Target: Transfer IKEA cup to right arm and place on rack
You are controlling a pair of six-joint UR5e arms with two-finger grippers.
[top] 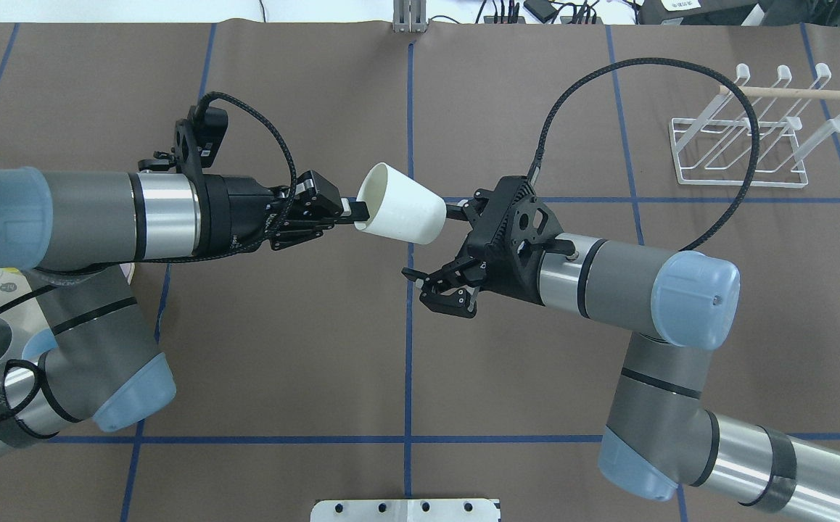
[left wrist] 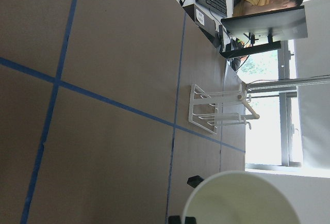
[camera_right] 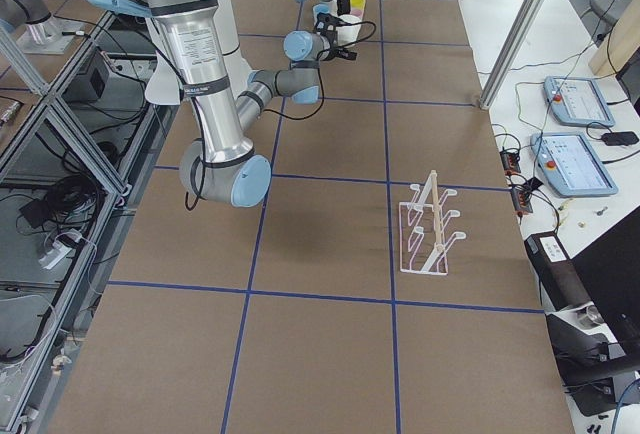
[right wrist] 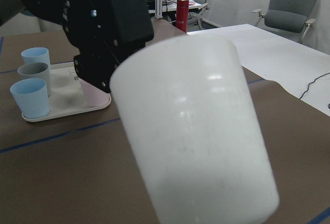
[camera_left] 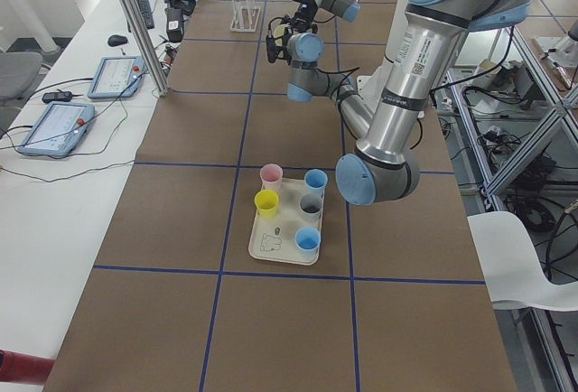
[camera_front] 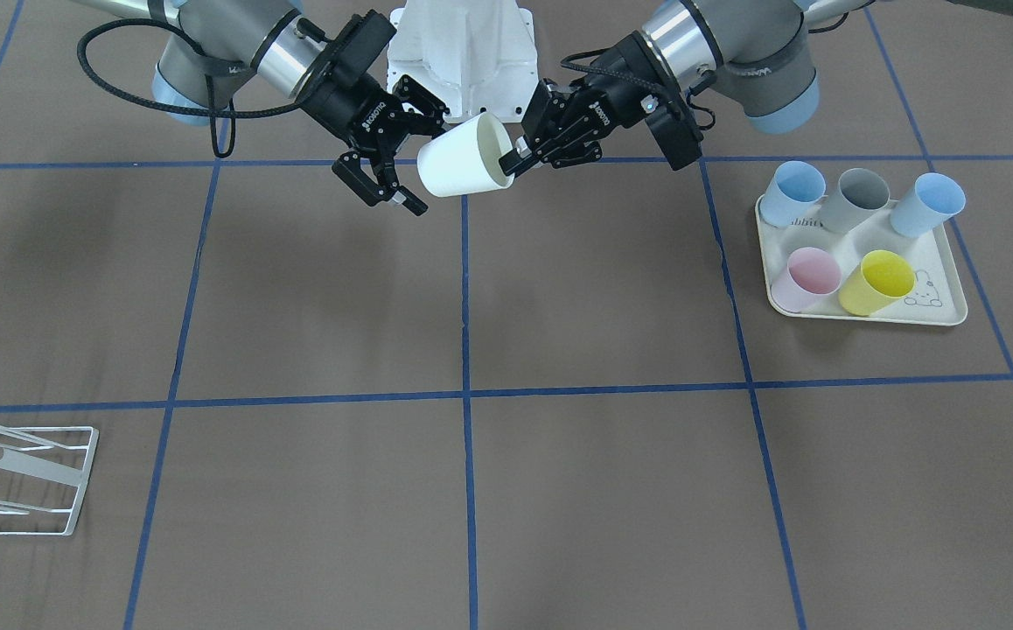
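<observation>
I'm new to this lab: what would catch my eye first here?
A white tapered cup held sideways in mid-air above the middle of the table, the left gripper shut on its rim and the right gripper open at its base. Five coloured cups on a cream tray at the robot's left, and a white wire rack far right.

Left gripper clamped, right gripper splayed wide

Silver-grey right arm, light-blue joint caps, black braided cable
</observation>
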